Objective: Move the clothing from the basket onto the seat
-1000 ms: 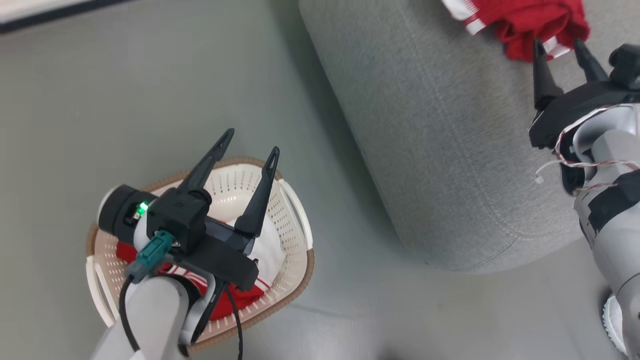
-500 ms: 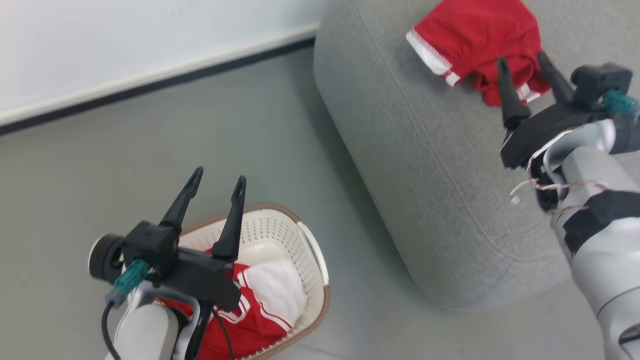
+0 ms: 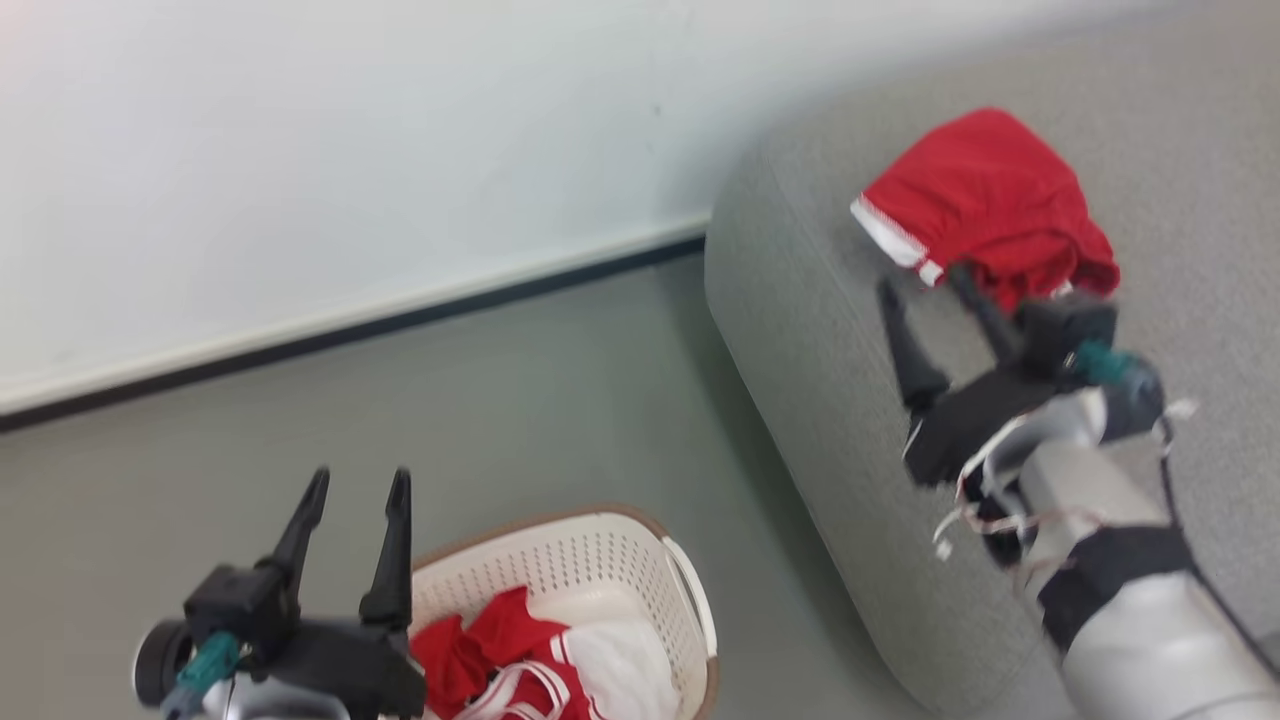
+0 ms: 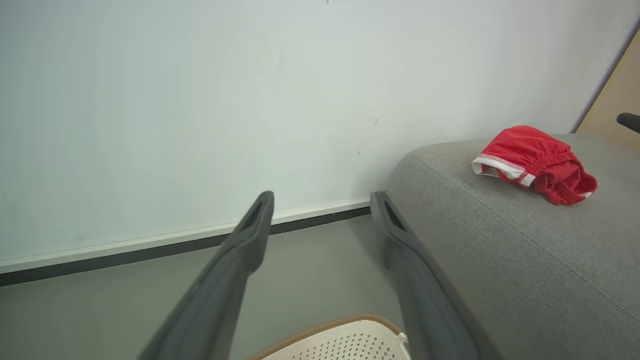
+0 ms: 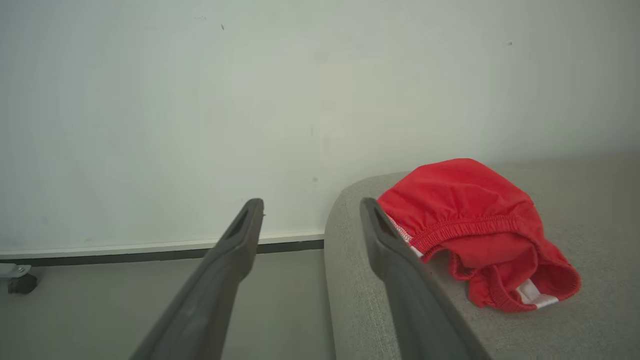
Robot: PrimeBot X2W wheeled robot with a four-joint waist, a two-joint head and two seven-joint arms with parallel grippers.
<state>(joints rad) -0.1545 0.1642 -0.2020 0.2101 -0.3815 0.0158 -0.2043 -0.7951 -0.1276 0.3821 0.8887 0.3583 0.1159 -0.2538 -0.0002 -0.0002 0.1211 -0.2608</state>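
Red clothing (image 3: pixel 985 205) on seat (image 3: pixel 800 330), just beyond right tool (image 3: pixel 922 282), spread empty; left tool (image 3: pixel 360 475) likewise, beside basket (image 3: pixel 560 565)

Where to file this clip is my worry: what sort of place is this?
Probably a plain indoor room, perhaps a living or test space: a grey sofa, a laundry basket on the floor, a white wall.

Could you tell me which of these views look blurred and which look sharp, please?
Head view: motion blur smears the right gripper and the red garment on the sofa. Left and right wrist views: sharp, evenly lit, no glare.
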